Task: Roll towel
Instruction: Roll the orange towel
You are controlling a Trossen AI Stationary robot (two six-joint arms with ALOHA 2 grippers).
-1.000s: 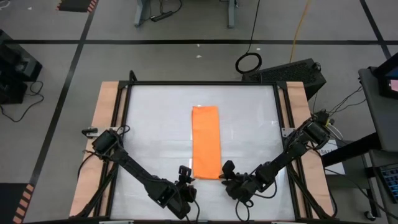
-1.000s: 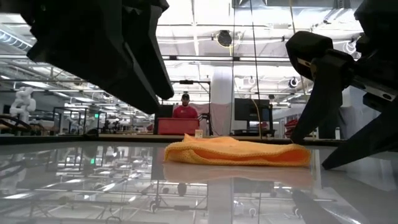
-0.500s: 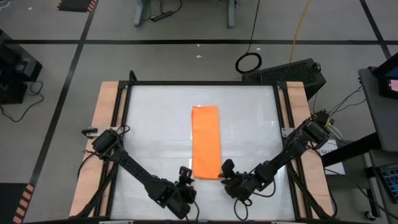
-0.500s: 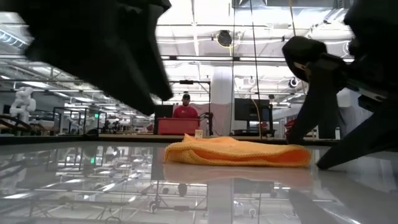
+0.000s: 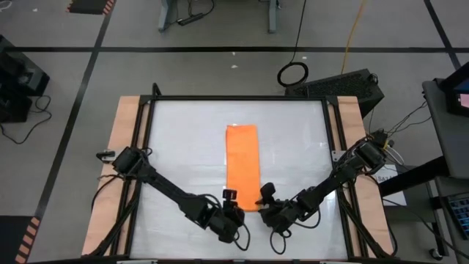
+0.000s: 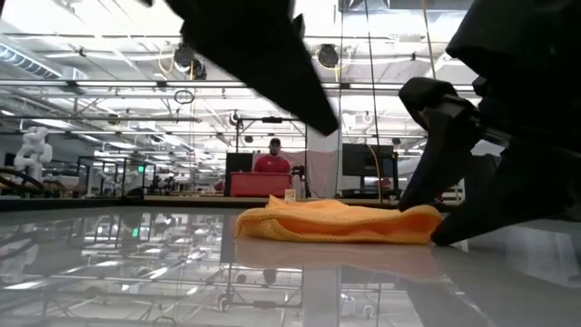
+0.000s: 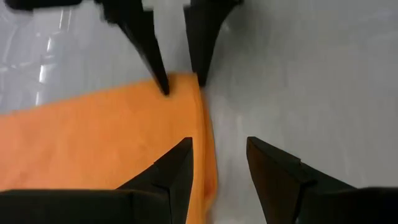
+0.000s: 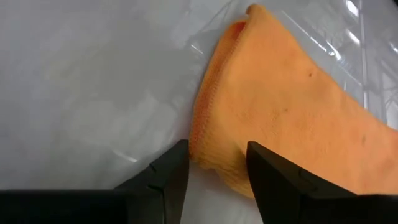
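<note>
Orange towel (image 5: pixel 242 166) edge between end effectors.

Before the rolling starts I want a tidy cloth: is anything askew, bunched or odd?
Nothing stands out. The towel lies as a straight folded strip on the table, with the open left gripper and open right gripper at its near end corners.

Towel (image 7: pixel 99 137) partly beyond left-wrist frame edge

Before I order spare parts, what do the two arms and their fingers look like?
Both arms are dark, near-black jointed links with thin black cables looping at their bases. The left gripper and right gripper each end in two black, tapering, wedge-shaped fingers. No markings are visible.
</note>
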